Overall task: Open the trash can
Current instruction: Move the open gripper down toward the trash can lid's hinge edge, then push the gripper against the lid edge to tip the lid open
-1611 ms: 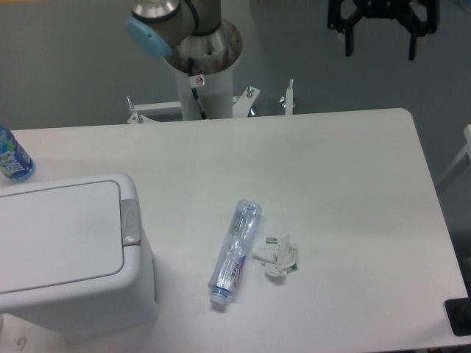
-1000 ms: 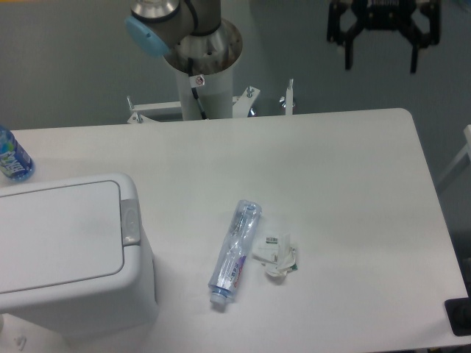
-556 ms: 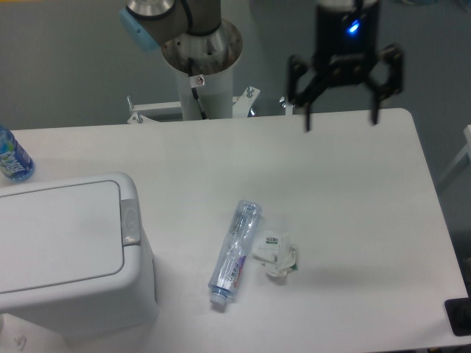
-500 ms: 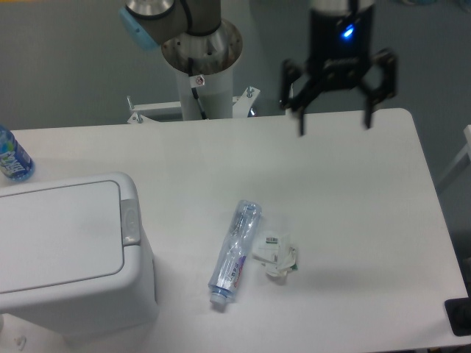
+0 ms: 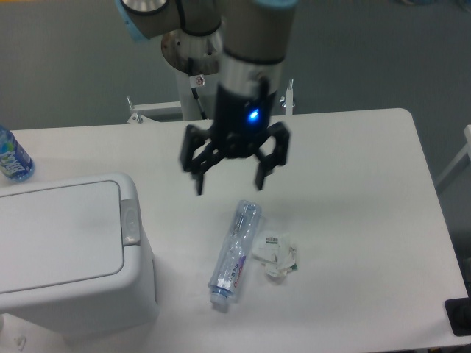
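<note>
The trash can (image 5: 70, 257) is a large white rectangular bin at the front left of the table. Its flat lid lies shut, and a grey-white push-button strip (image 5: 130, 218) runs along its right edge. My gripper (image 5: 231, 184) hangs open above the table's middle, fingers pointing down and spread wide, nothing between them. It is to the right of the button strip and a little farther back, apart from the bin.
A crushed clear plastic bottle (image 5: 235, 252) lies just below the gripper, with a crumpled white wrapper (image 5: 276, 256) to its right. A blue-labelled bottle (image 5: 12, 157) stands at the far left edge. The arm's base column (image 5: 202, 81) rises behind the table.
The gripper has swept from the upper right, down and leftward, to above the table's middle, staying open. The bin, bottle and wrapper have not moved.
</note>
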Available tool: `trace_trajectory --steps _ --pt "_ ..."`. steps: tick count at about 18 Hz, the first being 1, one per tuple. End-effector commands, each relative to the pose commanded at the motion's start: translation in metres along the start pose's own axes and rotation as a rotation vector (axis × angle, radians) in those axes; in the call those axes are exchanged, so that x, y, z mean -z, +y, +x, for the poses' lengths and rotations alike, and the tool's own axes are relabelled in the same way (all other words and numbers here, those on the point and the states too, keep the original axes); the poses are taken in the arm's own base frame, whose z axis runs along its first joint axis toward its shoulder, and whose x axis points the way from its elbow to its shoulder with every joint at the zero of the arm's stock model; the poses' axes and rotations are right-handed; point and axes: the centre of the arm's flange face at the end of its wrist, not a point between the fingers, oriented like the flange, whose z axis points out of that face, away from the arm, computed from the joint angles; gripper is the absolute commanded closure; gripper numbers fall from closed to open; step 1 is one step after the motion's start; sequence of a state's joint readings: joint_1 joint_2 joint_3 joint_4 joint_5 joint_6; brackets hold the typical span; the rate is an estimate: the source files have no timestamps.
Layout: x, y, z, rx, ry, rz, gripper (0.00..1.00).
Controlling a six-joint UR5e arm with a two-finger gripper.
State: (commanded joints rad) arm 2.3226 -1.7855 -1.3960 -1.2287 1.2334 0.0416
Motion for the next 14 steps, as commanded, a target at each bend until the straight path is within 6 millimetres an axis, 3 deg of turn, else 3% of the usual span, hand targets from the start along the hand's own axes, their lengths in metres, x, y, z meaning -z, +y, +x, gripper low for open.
trace_trajectory --steps 7,14 --pt "-0.023 0.003 0.018 -0.013 0.027 -0.006 0.00" --pt "-0.026 0.005 0.025 -0.020 0.032 -0.012 0.00"
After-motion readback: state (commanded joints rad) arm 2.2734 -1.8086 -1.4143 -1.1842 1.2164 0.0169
